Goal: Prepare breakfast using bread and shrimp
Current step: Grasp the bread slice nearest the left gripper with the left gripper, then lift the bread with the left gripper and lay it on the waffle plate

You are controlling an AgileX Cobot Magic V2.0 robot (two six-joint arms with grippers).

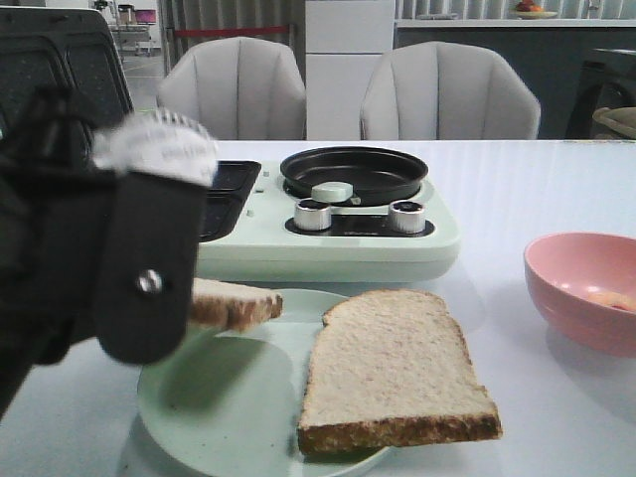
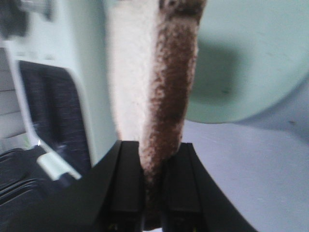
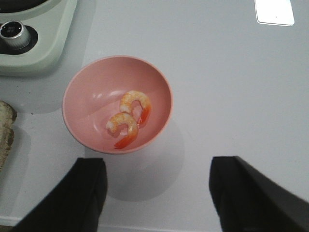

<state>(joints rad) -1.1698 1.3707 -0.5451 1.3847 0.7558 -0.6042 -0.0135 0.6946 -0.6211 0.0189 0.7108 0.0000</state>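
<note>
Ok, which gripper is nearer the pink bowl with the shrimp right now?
Right. The right gripper hovers open high and back from the pink bowl holding two shrimp. The left gripper is across the table, shut on a bread slice.

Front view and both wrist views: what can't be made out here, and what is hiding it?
- Held bread slice: the front view shows one end; the left arm covers the rest.
- Left gripper: jaws visible only in the left wrist view, where the slice is blurred.
- Shrimp: the front view shows a pale smear behind the pink bowl wall, cut by the frame edge.
- Right gripper: absent from the front view.
</note>
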